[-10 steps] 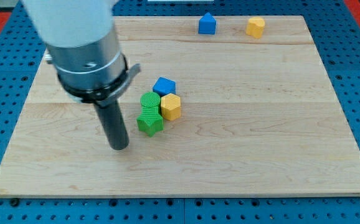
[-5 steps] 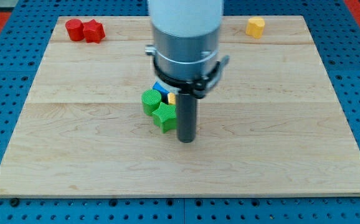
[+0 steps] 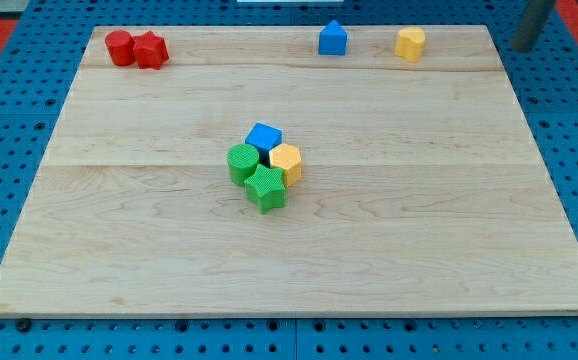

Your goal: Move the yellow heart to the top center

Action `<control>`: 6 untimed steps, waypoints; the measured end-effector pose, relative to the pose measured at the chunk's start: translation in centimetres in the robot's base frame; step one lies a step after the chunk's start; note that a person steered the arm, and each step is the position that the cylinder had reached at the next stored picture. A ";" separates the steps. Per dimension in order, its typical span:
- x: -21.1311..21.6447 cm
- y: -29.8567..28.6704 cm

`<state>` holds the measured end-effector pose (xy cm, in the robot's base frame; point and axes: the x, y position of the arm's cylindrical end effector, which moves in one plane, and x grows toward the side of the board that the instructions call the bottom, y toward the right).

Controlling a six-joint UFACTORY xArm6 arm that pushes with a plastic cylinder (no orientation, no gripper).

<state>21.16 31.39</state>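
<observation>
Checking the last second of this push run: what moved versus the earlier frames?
My tip swung from the cluster's left, past its lower right, off to the view's top right, beyond the board. The green star and yellow hexagon were nudged rightward; the green cylinder and blue cube barely moved. The yellow heart and blue block stayed put.

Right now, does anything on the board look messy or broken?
Nothing is broken or spilled. Four blocks huddle mid-board: blue block, yellow block, green round block, green star. My tip sits off the board's top right corner.

Dark grey rod, plain cyl. shape, matte, my tip [image 3: 522, 47] blunt, rest cropped by frame
</observation>
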 end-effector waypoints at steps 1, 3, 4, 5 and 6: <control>-1.0 -8.1; 1.6 -12.2; 0.6 -10.2; -2.0 -9.7; -2.0 -9.7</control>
